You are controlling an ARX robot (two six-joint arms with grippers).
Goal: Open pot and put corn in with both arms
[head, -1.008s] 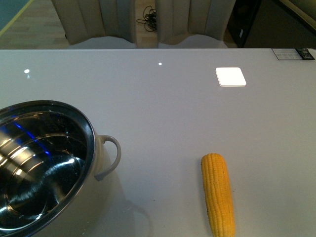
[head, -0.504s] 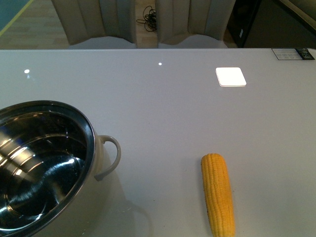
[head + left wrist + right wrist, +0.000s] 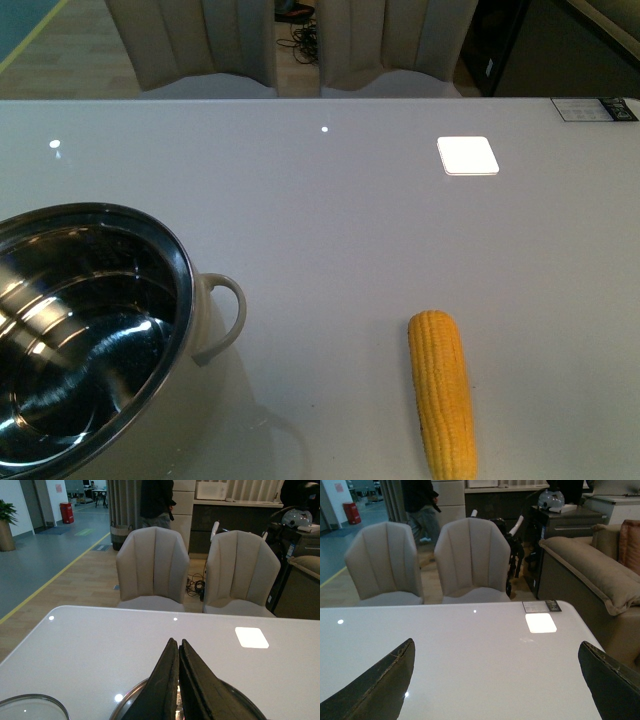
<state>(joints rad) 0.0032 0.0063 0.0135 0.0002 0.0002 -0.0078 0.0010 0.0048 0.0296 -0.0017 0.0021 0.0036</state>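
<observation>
Holding my right gripper (image 3: 496, 645) wide for corn (image 3: 441, 390) at the table's (image 3: 350, 200) near edge; left gripper (image 3: 177, 642) closed over uncovered pot (image 3: 186, 272).

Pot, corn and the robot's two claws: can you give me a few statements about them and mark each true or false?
1. The pot has no lid on it. True.
2. The corn lies inside the pot. False: it lies on the table, to the right of the pot and apart from it.
3. The left gripper is wide open. False: its fingers are pressed together.
4. The right gripper is open, its fingers far apart. True.
</observation>
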